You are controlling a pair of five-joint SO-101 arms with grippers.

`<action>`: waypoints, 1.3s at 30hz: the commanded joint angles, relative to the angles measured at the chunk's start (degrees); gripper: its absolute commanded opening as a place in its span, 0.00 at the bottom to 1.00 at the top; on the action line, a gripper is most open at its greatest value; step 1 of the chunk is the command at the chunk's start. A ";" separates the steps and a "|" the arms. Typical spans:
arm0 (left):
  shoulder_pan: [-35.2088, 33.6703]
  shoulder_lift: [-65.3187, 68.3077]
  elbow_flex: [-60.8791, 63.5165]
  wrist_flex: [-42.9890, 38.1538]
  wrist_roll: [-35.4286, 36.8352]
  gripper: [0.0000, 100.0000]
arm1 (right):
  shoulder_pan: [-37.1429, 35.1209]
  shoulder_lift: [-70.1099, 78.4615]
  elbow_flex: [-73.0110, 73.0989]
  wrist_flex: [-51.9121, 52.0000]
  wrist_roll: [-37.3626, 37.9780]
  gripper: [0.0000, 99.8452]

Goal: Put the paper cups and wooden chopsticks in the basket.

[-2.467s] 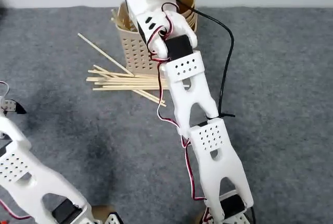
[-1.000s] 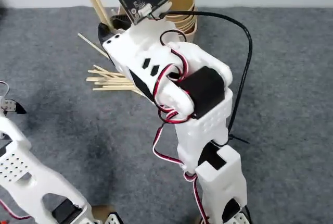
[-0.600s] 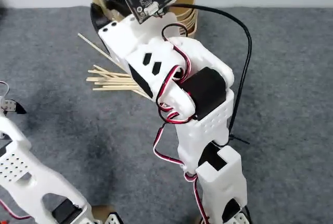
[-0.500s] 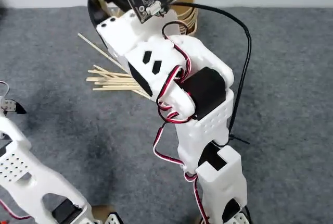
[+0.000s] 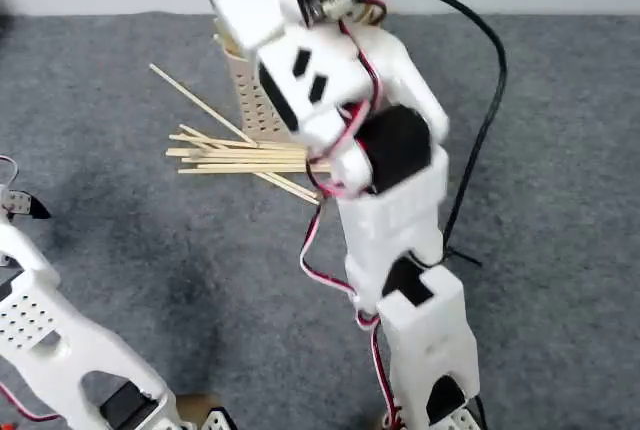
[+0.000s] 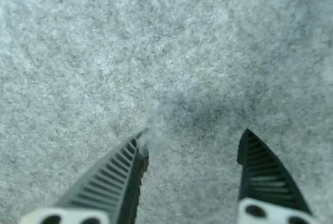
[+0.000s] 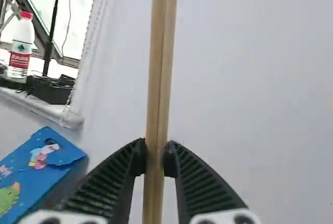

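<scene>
Tightly clamped in the right pincer (image 7: 154, 161), a pale pair of wooden chopsticks (image 7: 161, 52) stands against a white wall (image 7: 250, 78) and a window (image 7: 52, 21). From the high view, loose chopsticks (image 5: 235, 155) fan across the grey felt desk (image 5: 120, 250), at eight o'clock of the perforated basket (image 5: 245, 90). The left pincer (image 6: 192, 151) gapes wide over the felt, holding nothing.

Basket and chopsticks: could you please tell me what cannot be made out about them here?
Basket: in the high view the right arm covers most of it, so its contents are hidden.
Held chopsticks in the right gripper: in the right wrist view both ends are cut off by the picture's edges.
</scene>
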 commanded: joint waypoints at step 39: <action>0.53 -3.34 -0.22 1.23 0.70 0.26 | 8.84 24.31 -2.20 -4.26 -16.97 0.01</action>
